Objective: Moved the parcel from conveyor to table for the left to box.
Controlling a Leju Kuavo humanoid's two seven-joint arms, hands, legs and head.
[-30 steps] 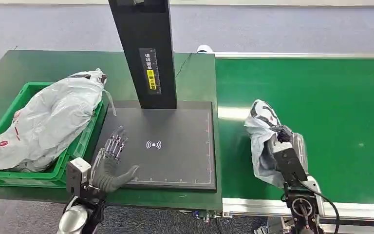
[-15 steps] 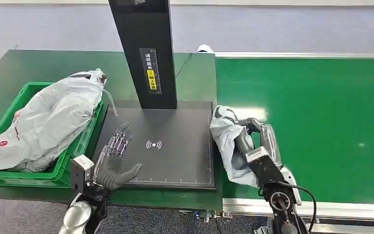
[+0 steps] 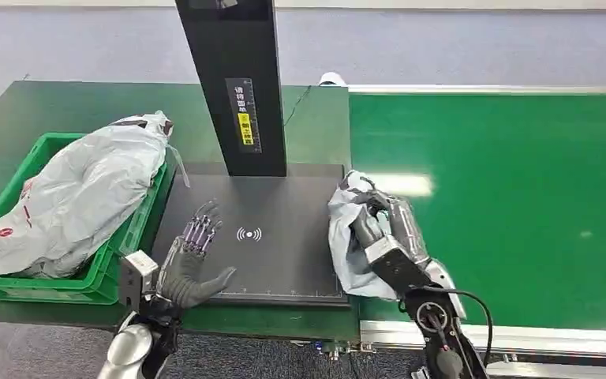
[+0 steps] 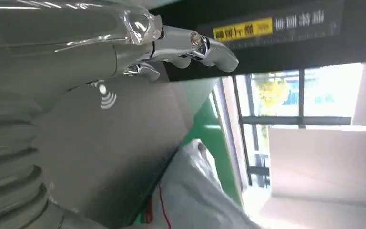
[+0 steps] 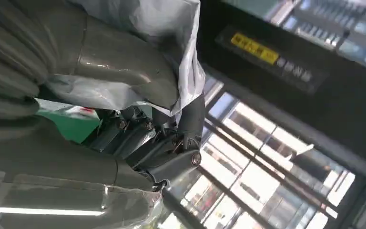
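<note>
Right hand (image 3: 380,229) grips the parcel (image 3: 347,237) — a crumpled grey plastic mailer bag. Fingers wrap over the top of the bag, thumb on its near side. In the right wrist view the thumb (image 5: 124,62) presses into the grey film and the darker fingers (image 5: 171,157) curl under a fold of it. The parcel straddles the right edge of the black scanner pad (image 3: 268,237), part of it over the pad, part over the seam where the tabletop (image 3: 63,106) meets the green conveyor belt (image 3: 521,197). Whether the bag rests on the surface or hangs just above it cannot be told.

Left hand (image 3: 189,264) lies flat over the near left corner of the pad, palm down, fingers (image 3: 201,229) spread and straight, thumb out to the side — it holds nothing. The left wrist view shows the extended fingers (image 4: 190,45) above the pad's white wireless mark (image 4: 106,95).

A black upright column (image 3: 237,87) with a yellow label stands at the far edge of the pad. At the left edge of the tabletop sits a green crate (image 3: 118,260), holding a large grey bag (image 3: 79,197) that bulges above its rim and drapes over the side nearest the pad. The crate is just beside the pad, well apart from the parcel.
</note>
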